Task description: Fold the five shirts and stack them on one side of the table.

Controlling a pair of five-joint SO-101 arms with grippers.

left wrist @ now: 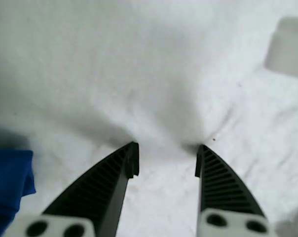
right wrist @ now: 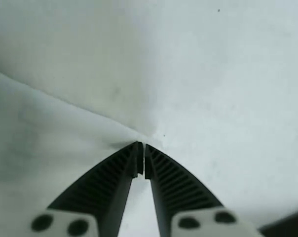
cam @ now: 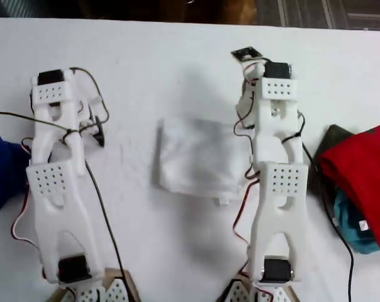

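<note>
Right claw (right wrist: 142, 150) pinching white shirt (cam: 199, 160) | left claw (left wrist: 167, 152) spread over table (cam: 177, 63)

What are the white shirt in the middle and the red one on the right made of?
The white shirt looks like soft matte cloth, maybe cotton: it creases and lies limp. The red shirt looks like similar matte fabric, bunched in soft folds.

No text, number, brand or sign could be read anywhere. One label in sight was a small white fabric tag (cam: 364, 224) at about four o'clock in the high view. It lay on a crumpled teal cloth shirt (cam: 351, 238), and any print on it was too small to make out.
</note>
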